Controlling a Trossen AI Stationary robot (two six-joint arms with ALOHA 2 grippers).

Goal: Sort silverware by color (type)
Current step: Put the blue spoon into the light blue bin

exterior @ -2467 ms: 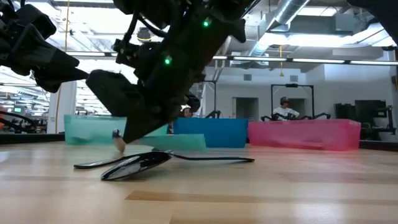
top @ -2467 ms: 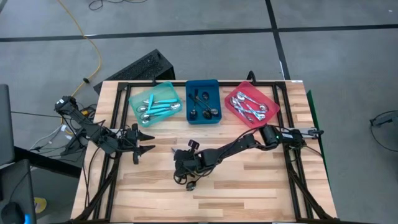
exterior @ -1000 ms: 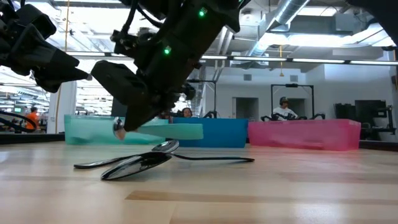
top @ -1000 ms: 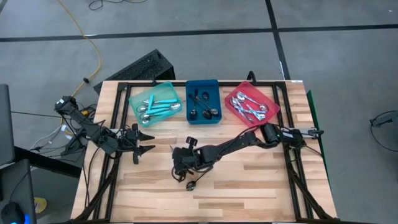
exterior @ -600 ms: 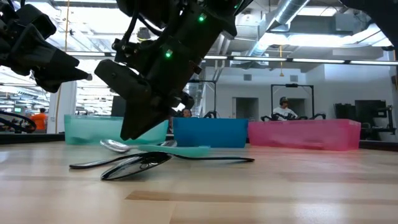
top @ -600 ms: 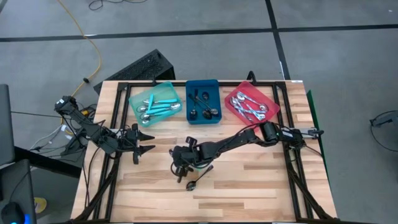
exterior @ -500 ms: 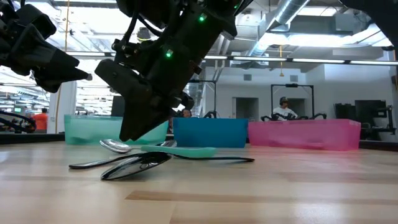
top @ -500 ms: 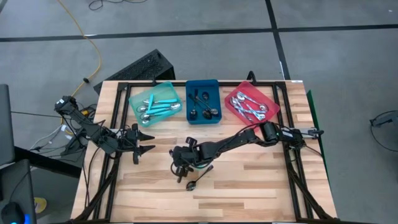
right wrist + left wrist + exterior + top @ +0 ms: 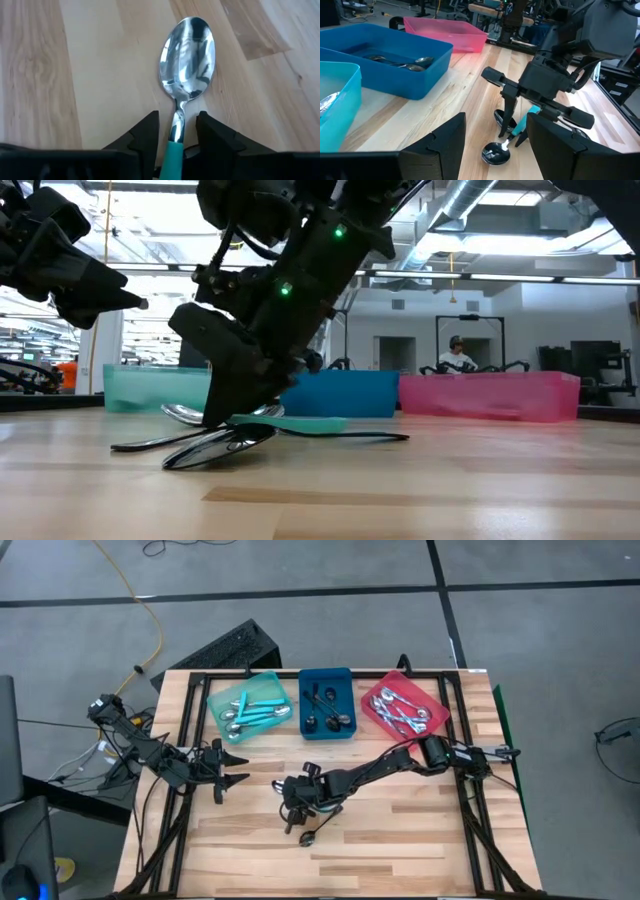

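Right tool (image 9: 172, 137) straddles a teal spoon (image 9: 186, 90) lying on the table (image 9: 400, 830) — fingers apart; left tool (image 9: 236, 768) waits, open.

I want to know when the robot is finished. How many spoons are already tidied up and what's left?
Mostly done: spoons already lie in the teal tray, blue tray and red tray. Right now the right gripper, open, straddles a teal-handled spoon lying on the table. At least two dark spoons are left beside it. The left gripper waits, open.
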